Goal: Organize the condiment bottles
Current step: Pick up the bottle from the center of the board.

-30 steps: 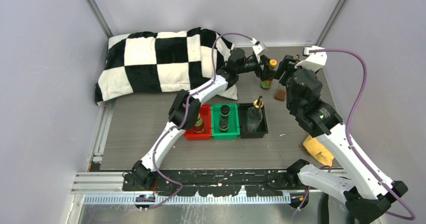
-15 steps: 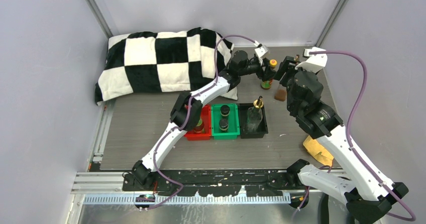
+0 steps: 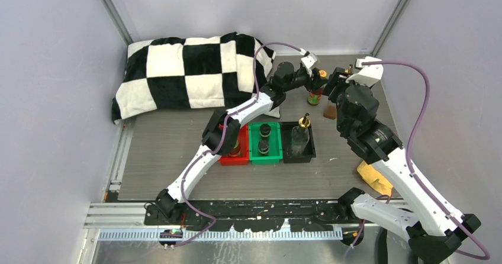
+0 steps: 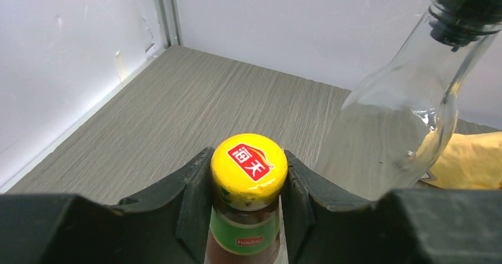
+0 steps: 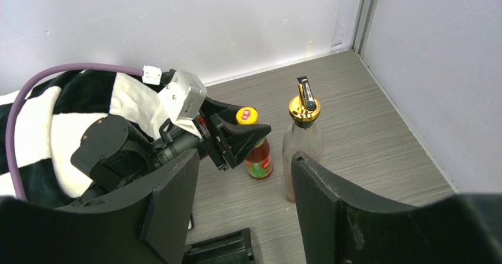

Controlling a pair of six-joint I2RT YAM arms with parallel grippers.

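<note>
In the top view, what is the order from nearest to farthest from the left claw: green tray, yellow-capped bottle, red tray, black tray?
1. yellow-capped bottle, within the left claw
2. black tray, rightmost
3. green tray, middle
4. red tray, leftmost

The top camera looked down from above the near edge over the whole table (image 3: 160, 151). Both wrist cameras faced the far right corner, sharing the yellow-capped bottle (image 4: 249, 172) and clear glass bottle (image 5: 302, 142), the left one much nearer.

On the bottle (image 4: 245, 215), the yellow cap (image 4: 249, 164) bears "海天"; the green label (image 4: 245, 240) reads "haday".
</note>
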